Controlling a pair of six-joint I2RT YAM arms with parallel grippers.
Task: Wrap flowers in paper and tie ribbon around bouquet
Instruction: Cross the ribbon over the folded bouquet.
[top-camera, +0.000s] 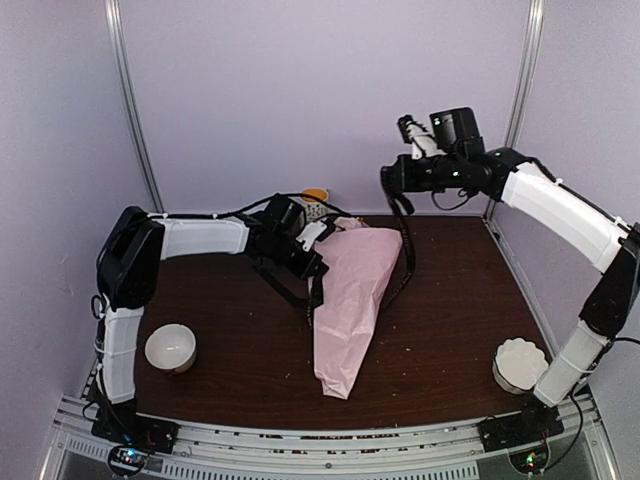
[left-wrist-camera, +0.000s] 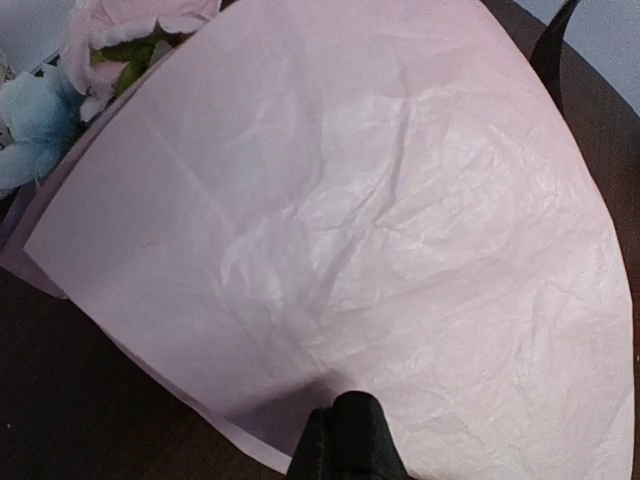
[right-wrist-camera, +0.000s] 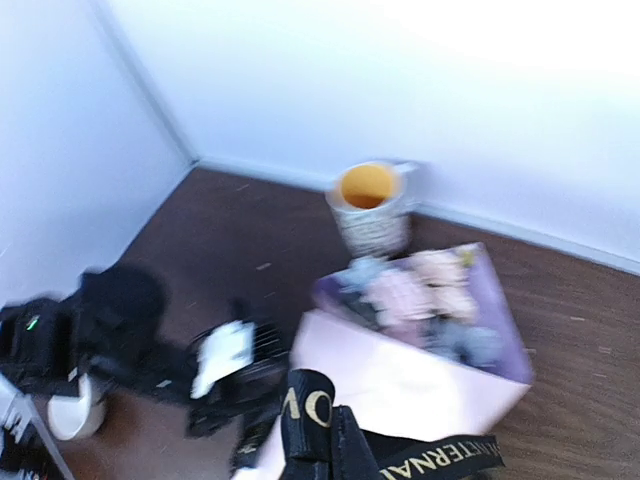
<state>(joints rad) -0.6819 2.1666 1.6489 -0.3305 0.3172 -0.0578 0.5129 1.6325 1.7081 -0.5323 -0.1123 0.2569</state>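
The bouquet (top-camera: 352, 300) lies on the dark table as a pink paper cone, its point toward the near edge. Pale blooms of the flowers (top-camera: 335, 222) show at its far end. My left gripper (top-camera: 312, 268) is shut, with its tips (left-wrist-camera: 335, 425) resting on the pink paper (left-wrist-camera: 380, 220) near one edge. The flowers (left-wrist-camera: 60, 90) poke out at upper left of that view. My right gripper (top-camera: 392, 190) is raised above the table's far right, shut on the black ribbon (right-wrist-camera: 440, 462) with gold lettering. The ribbon (top-camera: 408, 255) hangs down beside the cone.
A plain white bowl (top-camera: 170, 347) sits near the left arm's base. A fluted white bowl (top-camera: 520, 365) stands by the right arm's base. A patterned mug (right-wrist-camera: 370, 210) with an orange inside stands at the back wall behind the flowers. Lilac walls close in three sides.
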